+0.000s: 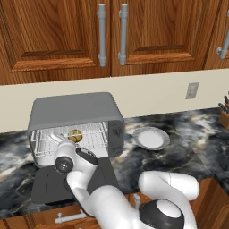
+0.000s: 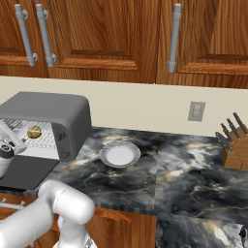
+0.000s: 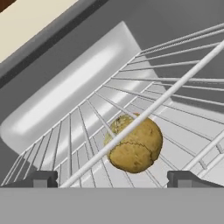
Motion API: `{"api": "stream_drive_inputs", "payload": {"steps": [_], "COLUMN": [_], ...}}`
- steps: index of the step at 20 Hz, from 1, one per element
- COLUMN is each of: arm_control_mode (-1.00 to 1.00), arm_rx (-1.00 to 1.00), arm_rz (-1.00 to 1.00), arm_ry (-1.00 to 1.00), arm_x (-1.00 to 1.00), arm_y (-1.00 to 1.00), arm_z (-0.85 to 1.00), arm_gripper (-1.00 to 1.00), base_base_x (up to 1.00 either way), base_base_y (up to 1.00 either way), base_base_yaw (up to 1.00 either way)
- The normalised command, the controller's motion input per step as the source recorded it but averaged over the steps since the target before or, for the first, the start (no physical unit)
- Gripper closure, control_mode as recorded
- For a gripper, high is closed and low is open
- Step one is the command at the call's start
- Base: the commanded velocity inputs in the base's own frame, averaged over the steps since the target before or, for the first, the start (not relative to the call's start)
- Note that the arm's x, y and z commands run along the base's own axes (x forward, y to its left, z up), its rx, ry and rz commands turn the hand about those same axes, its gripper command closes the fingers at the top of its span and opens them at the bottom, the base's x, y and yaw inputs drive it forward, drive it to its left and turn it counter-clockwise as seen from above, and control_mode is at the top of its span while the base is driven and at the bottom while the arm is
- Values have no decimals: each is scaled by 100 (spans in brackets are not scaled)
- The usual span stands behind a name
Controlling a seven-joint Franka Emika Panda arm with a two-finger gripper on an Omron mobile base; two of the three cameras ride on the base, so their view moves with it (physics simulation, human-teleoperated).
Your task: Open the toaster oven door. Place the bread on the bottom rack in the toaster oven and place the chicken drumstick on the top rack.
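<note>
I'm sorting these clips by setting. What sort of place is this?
A rendered home kitchen, it seems: wooden wall cabinets, a dark marble counter with a toaster oven, and a knife block.

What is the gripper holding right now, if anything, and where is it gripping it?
Nothing. The gripper is open, its dark fingertips apart and clear of the small round yellowish-brown bread roll, which lies on a silver wire rack inside the grey toaster oven.

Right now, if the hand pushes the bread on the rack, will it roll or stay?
The bread is nearly round, so it would probably roll when nudged. The rack's thin wires may catch it somewhat. It looks small and crusty, likely light and fairly firm. The hand is open, not holding it.
</note>
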Motion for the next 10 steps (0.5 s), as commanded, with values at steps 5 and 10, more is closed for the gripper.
{"api": "stream_drive_inputs", "payload": {"steps": [5, 10], "arm_control_mode": [-100, -100], "arm_rx": [-1, -1], "arm_rz": [-1, -3], "arm_ry": [0, 1], "arm_x": [4, 11], "arm_y": [6, 3], "arm_z": [0, -2], "arm_gripper": [-100, -100], "base_base_x": [0, 0], "base_base_y": [0, 0], "base_base_yaw": [0, 0]}}
